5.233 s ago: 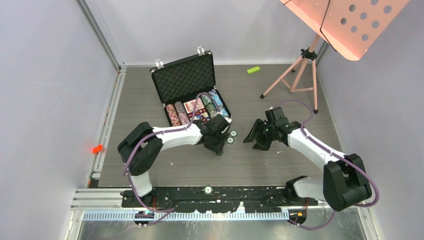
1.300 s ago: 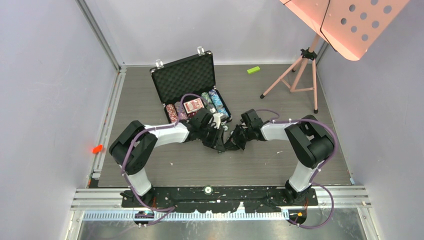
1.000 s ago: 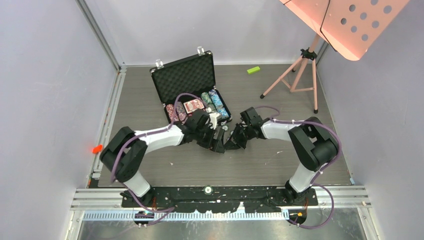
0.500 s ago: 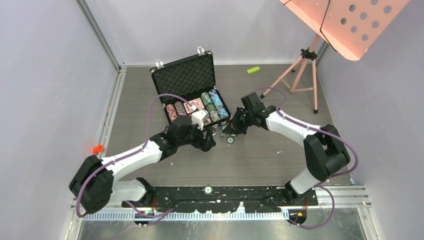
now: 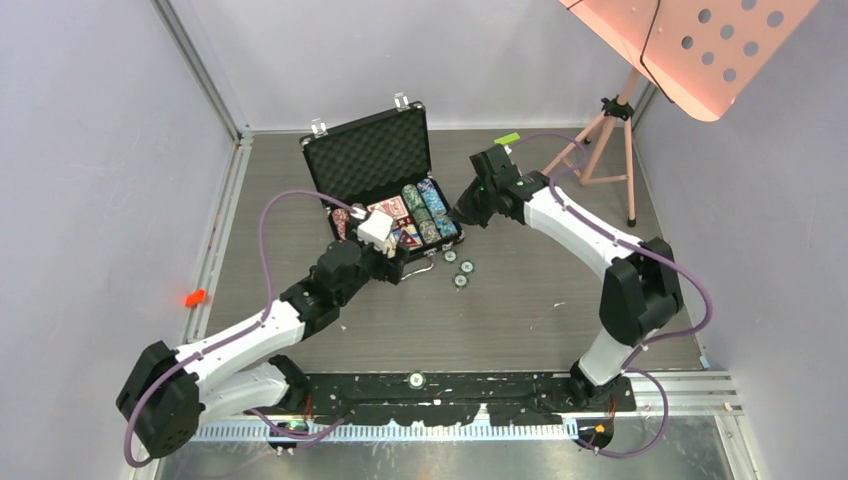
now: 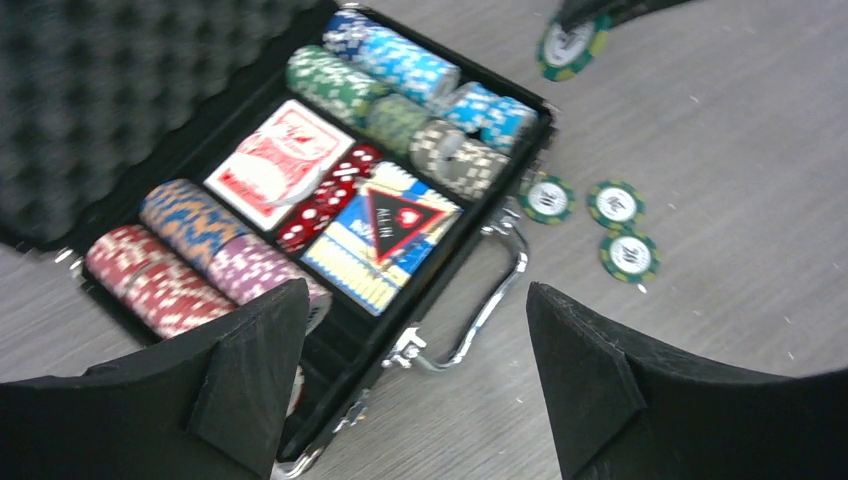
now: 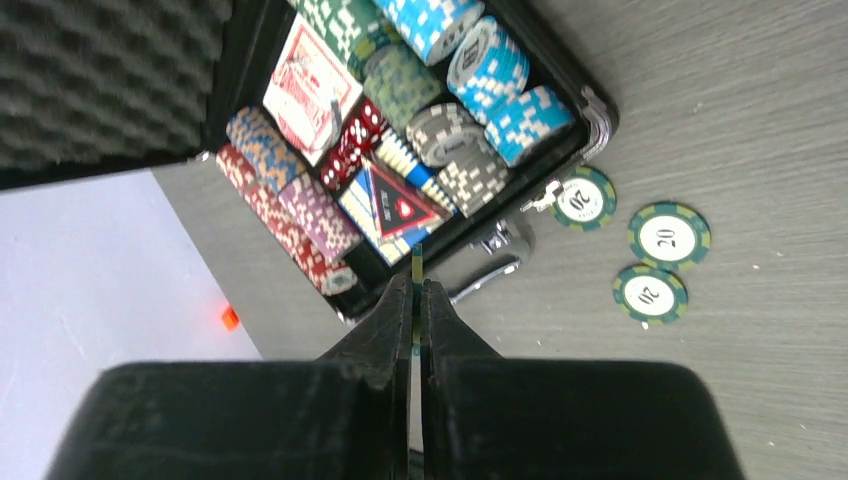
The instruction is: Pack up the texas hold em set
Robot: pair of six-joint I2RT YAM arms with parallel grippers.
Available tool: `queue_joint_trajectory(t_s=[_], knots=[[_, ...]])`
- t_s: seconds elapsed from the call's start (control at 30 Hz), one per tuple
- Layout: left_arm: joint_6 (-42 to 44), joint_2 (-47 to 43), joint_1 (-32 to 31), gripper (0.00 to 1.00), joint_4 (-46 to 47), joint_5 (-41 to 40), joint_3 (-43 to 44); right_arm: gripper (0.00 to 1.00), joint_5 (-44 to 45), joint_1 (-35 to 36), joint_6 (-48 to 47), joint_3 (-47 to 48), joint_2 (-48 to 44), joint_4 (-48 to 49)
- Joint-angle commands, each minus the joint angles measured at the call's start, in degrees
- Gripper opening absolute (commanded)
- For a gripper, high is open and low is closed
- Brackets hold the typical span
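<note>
The black briefcase [image 5: 372, 158] lies open, its foam lid up and its tray [image 6: 455, 268] holding rows of striped poker chips [image 6: 400, 70], a red-backed card deck [image 6: 278, 163] and red dice [image 6: 325, 195]. Three green poker chips [image 5: 459, 268] lie loose on the table beside the silver handle [image 6: 490, 310]. My right gripper [image 5: 468, 210] hangs above the case's right end, shut on one green chip [image 7: 416, 268] held edge-on. My left gripper [image 6: 412, 300] is wide open and holds nothing, hovering over the case's front edge and handle.
A small green block [image 5: 507, 140] lies on the far side of the table. A pink tripod stand [image 5: 600, 140] is at the far right, its perforated top overhead. A small red object [image 5: 194, 297] sits off the mat's left edge.
The right gripper rose from the loose chips with one chip and swung to the far right of the case. The left arm rose and moved to the left.
</note>
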Motion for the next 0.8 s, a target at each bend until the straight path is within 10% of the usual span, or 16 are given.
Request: queue_joint_trajectory(t_s=[0.0,0.77], knots=[[-5.5,-4.4,3.5,0.82,0.3,-7.1,-0.3,0.01,7.9,1.5,6.6,5.3,4.4,-4.9],[-12.0,-15.0,9.4,0.85,3.5,-4.9,-9.4,0.01,6.5,3.7,10.5,28.2,27.7,-4.9]])
